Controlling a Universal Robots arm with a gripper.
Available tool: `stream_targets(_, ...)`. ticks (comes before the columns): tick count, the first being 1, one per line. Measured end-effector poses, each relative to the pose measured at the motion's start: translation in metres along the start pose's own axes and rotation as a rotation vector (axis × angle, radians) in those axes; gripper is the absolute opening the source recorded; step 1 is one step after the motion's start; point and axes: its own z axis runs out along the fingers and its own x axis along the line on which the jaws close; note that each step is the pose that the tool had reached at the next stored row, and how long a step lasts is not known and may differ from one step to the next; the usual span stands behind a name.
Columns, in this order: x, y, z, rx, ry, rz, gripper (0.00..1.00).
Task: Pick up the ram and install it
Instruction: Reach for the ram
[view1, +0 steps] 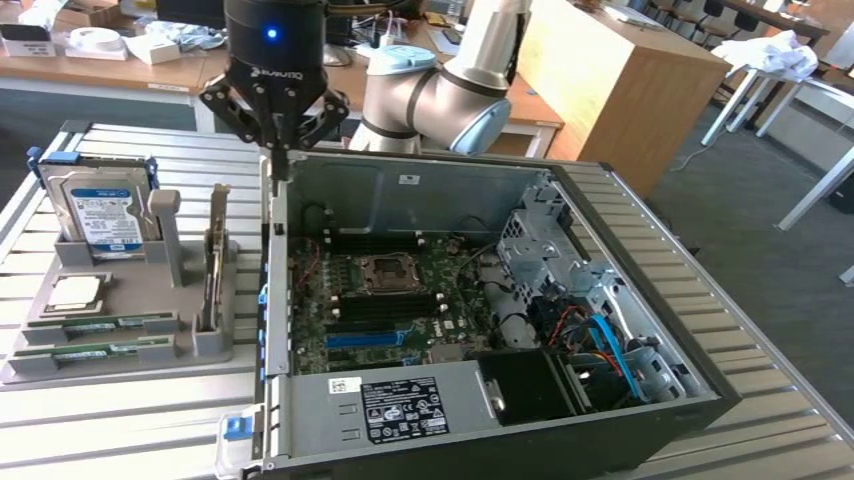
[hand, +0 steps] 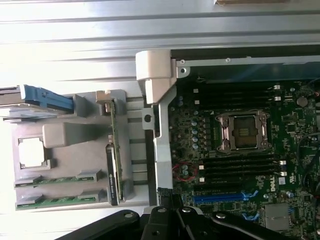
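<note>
Two ram sticks lie flat in the grey holder (view1: 200, 345) at the exterior view's left: one ram (view1: 104, 324) (hand: 55, 179) and a second (view1: 96, 352) (hand: 50, 200) beside it, both thin and green. My gripper (view1: 276, 165) (hand: 167, 195) hangs above the back left corner of the open computer case (view1: 400, 190), well away from the sticks. Its fingers are shut with nothing between them. The motherboard's long black memory slots (view1: 387, 305) (hand: 240, 165) lie beside the processor socket (view1: 390, 267) (hand: 243, 131).
The holder also carries a hard drive (view1: 100, 205) standing upright, a square silver processor chip (view1: 74, 292) (hand: 32, 152) and a taller green card with a metal bracket (view1: 214, 270) (hand: 116, 150). Cables and drive cages (view1: 587, 300) crowd the case's right side.
</note>
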Motion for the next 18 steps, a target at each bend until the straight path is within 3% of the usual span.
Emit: stream_targets(18,0.028,0.0033,0.0009,-0.0001,-0.0001,0.0,0.1)
